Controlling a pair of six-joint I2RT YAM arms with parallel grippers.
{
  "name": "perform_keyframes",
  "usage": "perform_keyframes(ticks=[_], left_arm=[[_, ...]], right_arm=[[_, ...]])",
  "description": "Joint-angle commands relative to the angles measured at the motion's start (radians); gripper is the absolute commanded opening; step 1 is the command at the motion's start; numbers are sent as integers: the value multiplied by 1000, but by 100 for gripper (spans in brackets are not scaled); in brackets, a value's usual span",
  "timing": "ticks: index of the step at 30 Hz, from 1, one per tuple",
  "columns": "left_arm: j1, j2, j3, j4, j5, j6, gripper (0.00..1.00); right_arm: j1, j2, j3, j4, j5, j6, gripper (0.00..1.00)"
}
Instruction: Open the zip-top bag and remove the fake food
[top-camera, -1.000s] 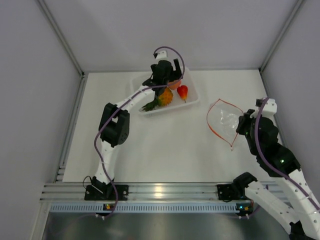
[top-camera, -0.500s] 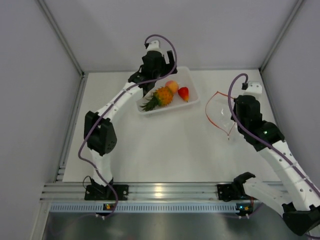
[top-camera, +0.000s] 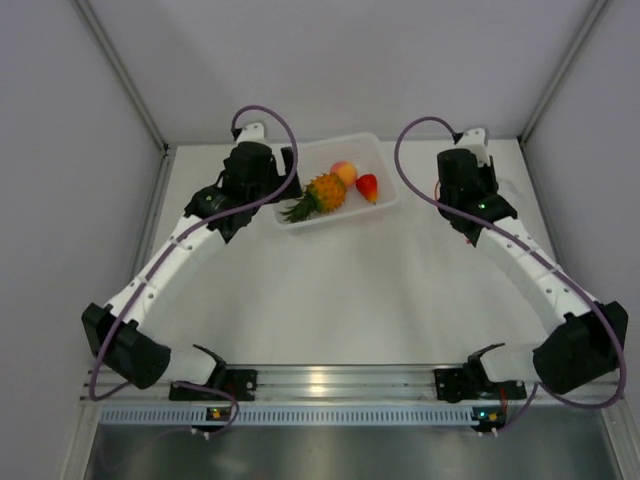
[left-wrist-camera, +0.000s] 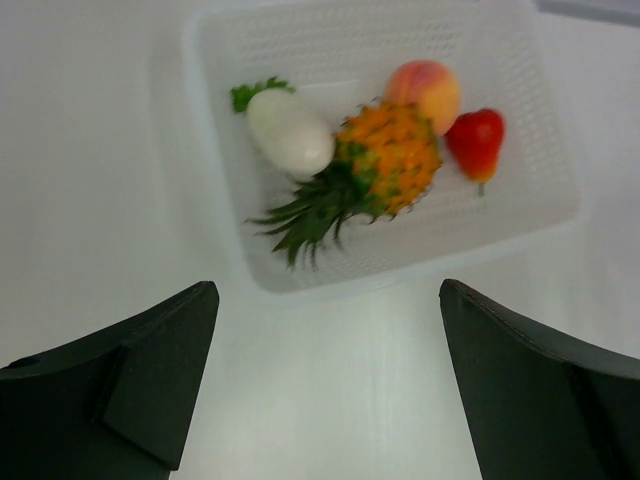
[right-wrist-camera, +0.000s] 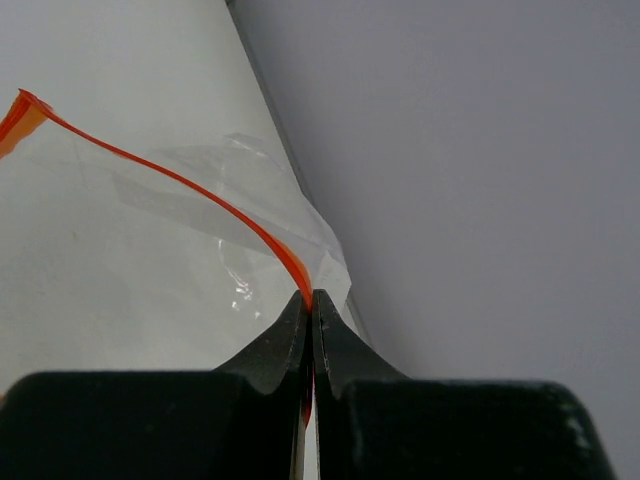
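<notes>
The fake food lies in a clear tray: an orange pineapple, a white vegetable, a peach-coloured fruit and a small red fruit. From above I see the pineapple, peach and red fruit. My left gripper is open and empty, hovering just left of the tray. My right gripper is shut on the red-orange zip strip of the zip-top bag, which looks empty and hangs near the right wall. In the top view the right arm hides most of the bag.
The grey right wall stands close beside the right gripper. The back wall runs just behind the tray. Both arms reach far back over the white table.
My left gripper has drawn back from over the tray to its left side, open. My right gripper has carried the bag from mid-right toward the back right corner.
</notes>
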Motion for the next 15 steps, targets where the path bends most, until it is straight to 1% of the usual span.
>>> perform_keyframes(ticks=[1,2,3,4,6,7,8,11,12,13,14,15], left_arm=[[23,-136,-60,-199,-127,15,98],[24,-162,-76,-222,-152,19,98],[24,-188,-107,-239,-190,28,98],[24,-240,-125,-254,-205,33,98],[25,-285,-156,-297,-224,42,98],[25,-328,-164,-312,-222,47,98],[25,-348,-169,-328,-221,51,98],[27,-423,-208,-331,-230,70,98],[25,-440,-218,-326,-244,71,98],[27,-460,-237,-328,-292,73,98],[25,-464,-247,-326,-323,68,98],[25,-468,-254,-325,-357,56,98]], right_arm=[[-49,56,4,146,95,-144,0],[-57,86,-3,169,101,-146,0],[-68,100,-3,164,98,-111,0],[-68,123,2,155,81,-82,2],[-66,139,7,111,31,-16,10],[-66,148,5,95,14,37,16],[-56,168,0,83,9,61,28],[-17,189,-13,74,-19,105,47],[10,193,-13,69,-23,137,51],[21,190,-6,49,-35,165,62],[38,183,0,39,-43,182,66],[44,174,5,26,-57,191,66]])
